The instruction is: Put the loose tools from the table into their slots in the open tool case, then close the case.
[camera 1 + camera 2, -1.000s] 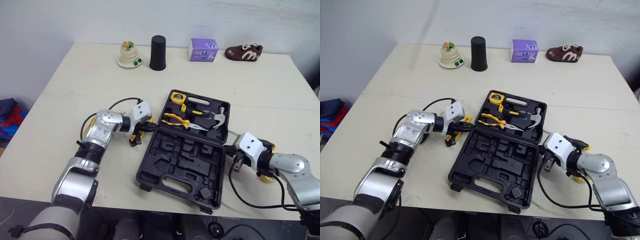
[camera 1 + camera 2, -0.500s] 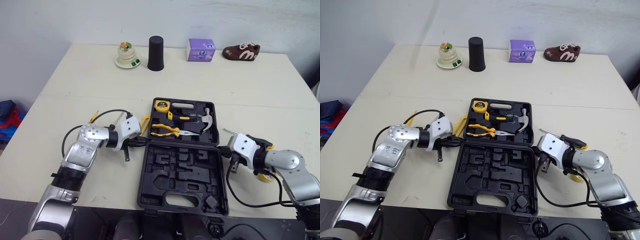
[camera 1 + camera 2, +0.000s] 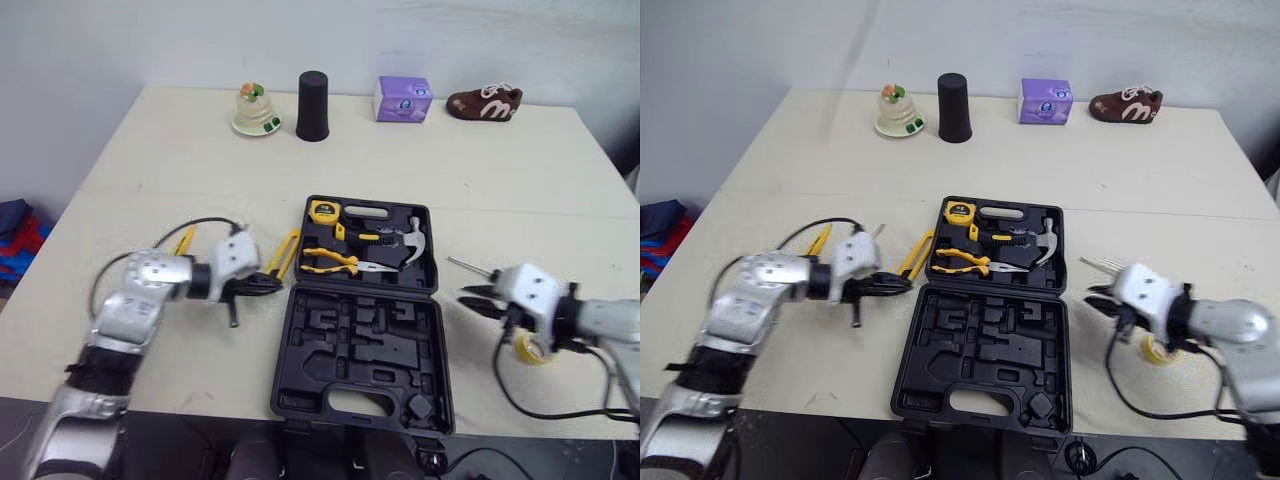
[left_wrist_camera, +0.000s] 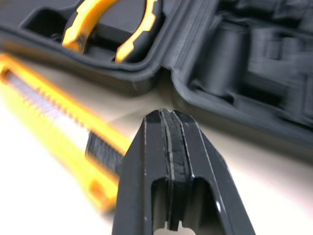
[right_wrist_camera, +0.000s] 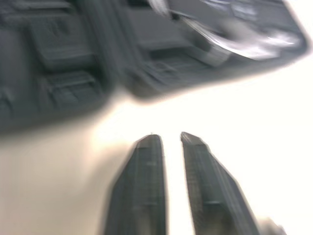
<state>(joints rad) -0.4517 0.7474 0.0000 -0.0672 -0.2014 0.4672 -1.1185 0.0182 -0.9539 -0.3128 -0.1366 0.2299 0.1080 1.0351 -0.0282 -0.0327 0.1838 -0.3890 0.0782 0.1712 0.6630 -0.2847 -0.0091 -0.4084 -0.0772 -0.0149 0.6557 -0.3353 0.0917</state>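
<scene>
The black tool case [image 3: 360, 370] lies open in the middle of the table. Its far half holds a tape measure [image 3: 322, 211], yellow-handled pliers [image 3: 330, 262] and a hammer [image 3: 408, 240]; the near half shows empty moulded slots. A yellow utility knife [image 3: 284, 254] lies just left of the case, also seen as the knife [image 4: 58, 142] close to my left fingers. My left gripper [image 3: 268, 287] is shut on nothing, pointing at the case's left edge. My right gripper [image 3: 470, 298] is slightly open beside the case's right edge, near a thin screwdriver [image 3: 464, 266].
A yellow-handled tool [image 3: 184, 240] and a small dark tool [image 3: 234, 316] lie left of my left gripper. A yellow ring [image 3: 530, 349] sits under my right wrist. A cup [image 3: 313, 105], purple box [image 3: 403, 99], figurine [image 3: 256, 108] and shoe [image 3: 485, 102] line the far edge.
The camera view stayed put. My right gripper opened slightly and drew back to the right. My left arm pulled back to the left, fingers still shut.
</scene>
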